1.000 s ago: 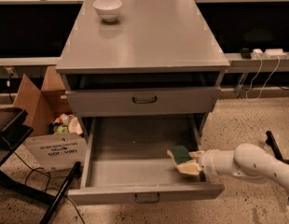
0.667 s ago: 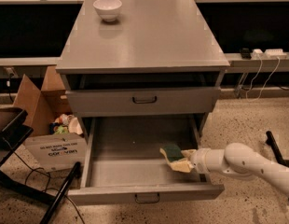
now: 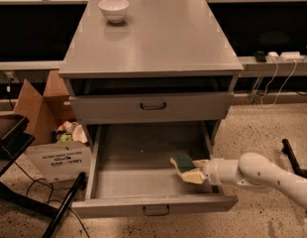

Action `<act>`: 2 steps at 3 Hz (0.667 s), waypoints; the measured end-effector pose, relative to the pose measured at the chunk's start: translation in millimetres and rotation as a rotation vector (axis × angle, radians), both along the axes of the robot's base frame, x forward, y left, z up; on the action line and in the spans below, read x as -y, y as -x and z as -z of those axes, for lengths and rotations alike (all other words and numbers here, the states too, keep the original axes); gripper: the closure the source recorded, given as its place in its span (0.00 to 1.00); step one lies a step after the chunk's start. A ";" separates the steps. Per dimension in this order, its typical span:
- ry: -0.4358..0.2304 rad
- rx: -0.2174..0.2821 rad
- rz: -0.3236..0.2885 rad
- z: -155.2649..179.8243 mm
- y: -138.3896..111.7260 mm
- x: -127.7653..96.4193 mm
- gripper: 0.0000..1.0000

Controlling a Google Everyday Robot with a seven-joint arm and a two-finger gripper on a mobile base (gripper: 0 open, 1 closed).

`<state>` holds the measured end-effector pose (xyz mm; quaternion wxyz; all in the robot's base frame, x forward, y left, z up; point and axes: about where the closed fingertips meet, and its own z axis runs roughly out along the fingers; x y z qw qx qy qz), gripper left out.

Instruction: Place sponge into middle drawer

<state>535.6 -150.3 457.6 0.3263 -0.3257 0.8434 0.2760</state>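
**Fig.** Gripper [image 3: 197,170] at the end of the white arm [image 3: 262,172], which reaches in from the right over the right side wall of the middle drawer [image 3: 153,205]. Fingers opening at the sponge [image 3: 182,161]: dark green face up and tilted toward the left, yellow foam below.

Sponge sits w/in the drawer's outline, right-of-centre and nearer the front; whether it touches the drawer floor cannot be told. Middle drawer pulled fully out, dark loop handle at mid-front.

Upper drawer [image 3: 153,106] directly above, its front standing out slightly from the cabinet. Grey cabinet top [image 3: 158,43] carries a white bowl [image 3: 114,9] at the back-left corner, well apart from the sponge.

Left of the cabinet: open cardboard box [image 3: 54,157] w/ mixed items inside, resting on the speckled floor [image 3: 257,133]; black stand [image 3: 15,138] at the far left.
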 end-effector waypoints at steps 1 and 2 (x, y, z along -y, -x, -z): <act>0.000 0.000 0.000 0.0 0.0 -0.1 0.34; 0.000 0.000 0.000 0.0 0.0 -0.1 0.04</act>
